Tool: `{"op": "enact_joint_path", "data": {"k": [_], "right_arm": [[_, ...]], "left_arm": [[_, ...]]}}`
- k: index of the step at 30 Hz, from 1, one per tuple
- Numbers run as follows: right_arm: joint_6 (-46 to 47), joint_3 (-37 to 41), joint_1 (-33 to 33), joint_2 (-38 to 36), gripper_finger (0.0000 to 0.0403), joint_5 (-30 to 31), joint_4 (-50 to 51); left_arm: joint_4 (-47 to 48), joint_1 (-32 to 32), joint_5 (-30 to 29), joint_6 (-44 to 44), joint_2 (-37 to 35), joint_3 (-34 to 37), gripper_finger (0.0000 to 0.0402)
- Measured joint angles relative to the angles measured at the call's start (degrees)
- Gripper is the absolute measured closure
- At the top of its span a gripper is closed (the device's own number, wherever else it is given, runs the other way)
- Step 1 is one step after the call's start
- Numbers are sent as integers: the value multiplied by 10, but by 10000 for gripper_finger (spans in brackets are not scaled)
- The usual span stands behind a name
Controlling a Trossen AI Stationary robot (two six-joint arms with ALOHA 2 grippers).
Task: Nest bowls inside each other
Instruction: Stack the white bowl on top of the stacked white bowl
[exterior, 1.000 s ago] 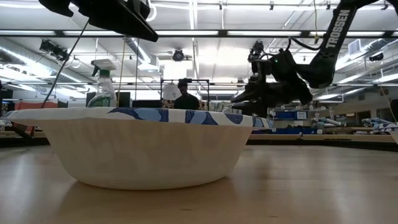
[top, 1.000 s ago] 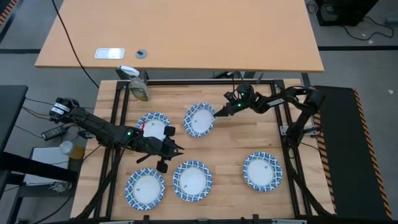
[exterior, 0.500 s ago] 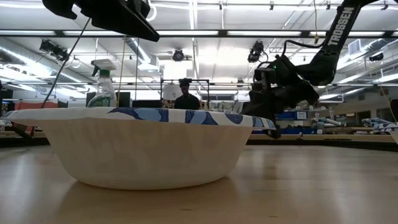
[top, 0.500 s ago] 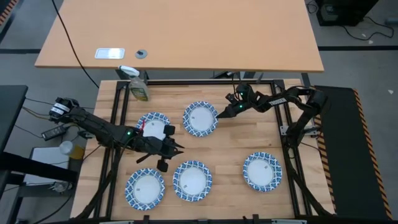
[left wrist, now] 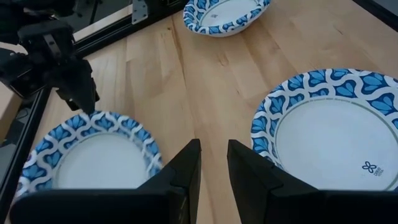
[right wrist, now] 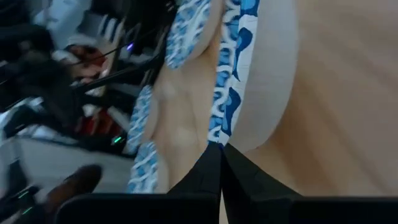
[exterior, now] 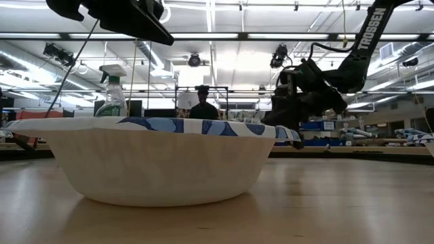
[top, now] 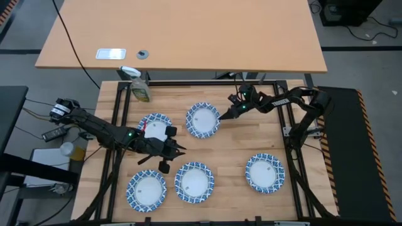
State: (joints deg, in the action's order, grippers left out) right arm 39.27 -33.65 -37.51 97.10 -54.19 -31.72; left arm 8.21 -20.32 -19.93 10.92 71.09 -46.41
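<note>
Five blue-rimmed white bowls show in the high view. One bowl (top: 203,119) lies far centre, and my right gripper (top: 221,115) is shut on its right rim. Other bowls rest on their bases at far left (top: 155,125), near left (top: 146,190), near centre (top: 194,182) and near right (top: 264,172). My left gripper (top: 178,149) hovers between the left bowls, its fingers (left wrist: 186,168) a little apart with nothing between them. The left wrist view shows the held bowl (left wrist: 87,155) with the right gripper (left wrist: 78,99) at its rim. My right gripper pinches the blue patterned rim (right wrist: 225,118) of the far centre bowl between its two fingertips, on the side toward the table's right edge. The fingers come from the right, slanting slightly down. In the high view the bowl looks level on the table.
A green-and-white spray bottle (top: 139,88) stands at the far left corner. The near centre bowl (exterior: 156,159) fills the low view's foreground. Black frame rails (top: 295,157) run along the table's edges. Bare wood (top: 232,150) lies between the bowls.
My right gripper has shut its fingers on the far centre bowl's right rim and tipped a little at the wrist. My left gripper has kept still.
</note>
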Motion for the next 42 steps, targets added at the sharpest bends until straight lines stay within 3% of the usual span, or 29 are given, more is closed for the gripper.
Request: {"op": "enact_joint_path", "data": {"k": [7, 12, 21, 27, 35, 42], "right_arm": [[28, 0, 6, -14, 393, -121, -10], [46, 0, 11, -62, 393, -152, 9], [5, 0, 22, -204, 393, -106, 200], [-22, 0, 67, -304, 393, -57, 333], [25, 0, 160, -424, 393, 10, 414], [98, 0, 252, -495, 393, 19, 438]], "left_arm": [[2, 0, 0, 3, 0, 0, 317], [2, 0, 0, 10, 0, 0, 317], [1, 0, -6, 20, 0, 0, 317], [1, 0, -6, 22, 0, 0, 317], [0, 0, -6, 23, 0, 0, 317], [-1, 0, -6, 22, 0, 0, 317]]}}
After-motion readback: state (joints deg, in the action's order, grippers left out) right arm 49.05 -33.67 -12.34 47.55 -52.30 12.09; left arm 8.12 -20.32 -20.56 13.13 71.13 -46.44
